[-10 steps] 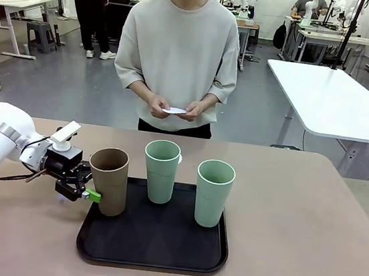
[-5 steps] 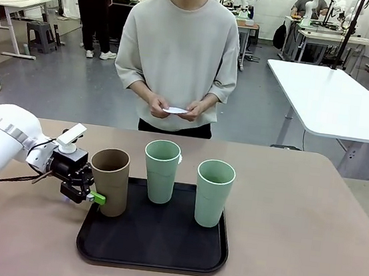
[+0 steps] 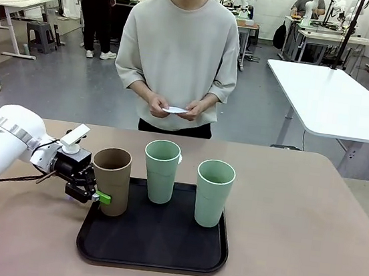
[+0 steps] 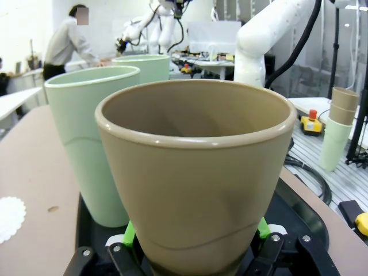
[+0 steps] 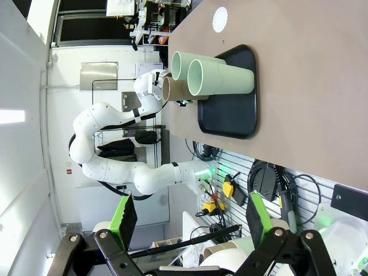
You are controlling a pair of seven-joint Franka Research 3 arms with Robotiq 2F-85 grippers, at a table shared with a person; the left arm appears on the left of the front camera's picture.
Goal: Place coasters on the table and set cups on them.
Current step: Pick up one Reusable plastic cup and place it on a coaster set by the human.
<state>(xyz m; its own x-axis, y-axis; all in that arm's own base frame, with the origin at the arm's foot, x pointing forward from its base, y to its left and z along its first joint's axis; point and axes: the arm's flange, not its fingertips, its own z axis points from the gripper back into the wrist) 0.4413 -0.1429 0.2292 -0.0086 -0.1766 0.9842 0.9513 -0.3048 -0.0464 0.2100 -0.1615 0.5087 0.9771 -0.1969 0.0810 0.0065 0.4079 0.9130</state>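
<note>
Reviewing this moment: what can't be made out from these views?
Held coasters: front view, too small to count, half under the person's hands.
Laid coaster: left wrist view, cut off by the left edge; front view, mostly behind a green cup.
Brown cup base: left wrist view, cut off by the bottom edge.
Left gripper: front view, far finger behind the brown cup.

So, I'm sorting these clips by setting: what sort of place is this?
Probably a robotics lab: a white robot arm works at the table, white worktables stand on a bare grey floor, and a red emergency-stop button sits nearby.
</note>
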